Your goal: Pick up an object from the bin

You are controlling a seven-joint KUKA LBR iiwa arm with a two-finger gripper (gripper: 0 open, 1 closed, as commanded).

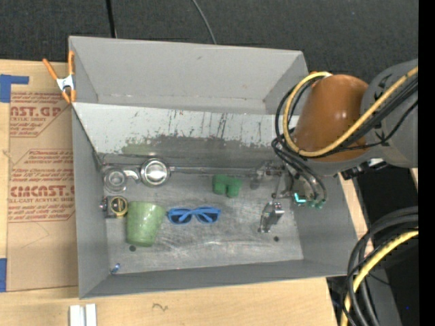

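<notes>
the gripper (272,220), its spread impossible to tell, has the blue sunglasses (194,214) to its view-left, their long axis pointing at it.

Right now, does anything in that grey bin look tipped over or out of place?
Only the pale green cup near the bin's left wall: it seems to lie tipped on its side, not upright. The blue sunglasses beside it lie flat, and the gripper hangs at the right, apart from both.

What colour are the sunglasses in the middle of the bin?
Blue; the sunglasses show plainly in the camera view.
</notes>
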